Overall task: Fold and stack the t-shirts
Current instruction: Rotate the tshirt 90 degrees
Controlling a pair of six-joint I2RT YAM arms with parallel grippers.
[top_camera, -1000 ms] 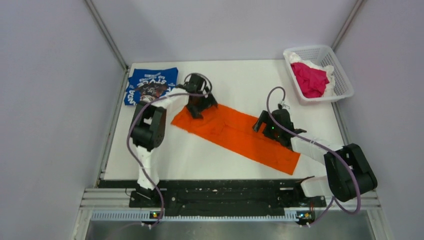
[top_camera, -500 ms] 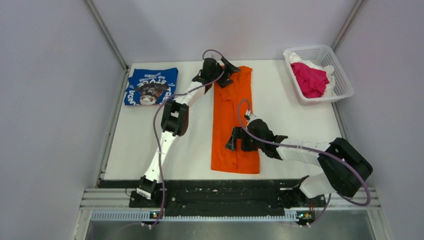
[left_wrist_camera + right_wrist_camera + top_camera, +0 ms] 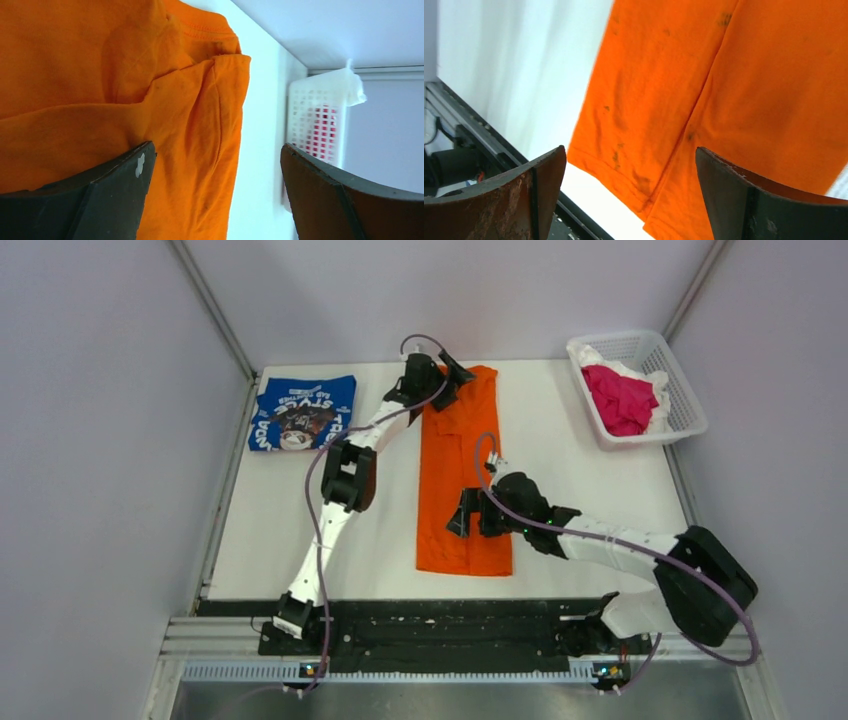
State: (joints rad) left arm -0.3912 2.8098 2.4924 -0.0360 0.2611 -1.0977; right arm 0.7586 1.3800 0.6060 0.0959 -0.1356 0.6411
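The plain orange t-shirt (image 3: 455,475) lies as a long narrow strip running from the far edge of the table toward the near edge. My left gripper (image 3: 452,380) hovers open over its far end, where the collar and a sleeve (image 3: 200,90) show between the fingers (image 3: 100,200). My right gripper (image 3: 463,516) stands open over the near part, above the hem (image 3: 624,170). Neither holds any cloth. The blue t-shirt (image 3: 303,412) with white lettering lies folded at the far left corner.
A white mesh basket (image 3: 680,390) with pink and white cloth stands at the far right corner; it also shows in the left wrist view as the basket (image 3: 312,120). The black rail (image 3: 469,150) runs along the table's near edge. Grey walls close in both sides.
The orange shirt lay diagonally a second ago and now runs far to near. The left arm reached out to the far end; the right gripper moved left over the near part. Both stayed open.
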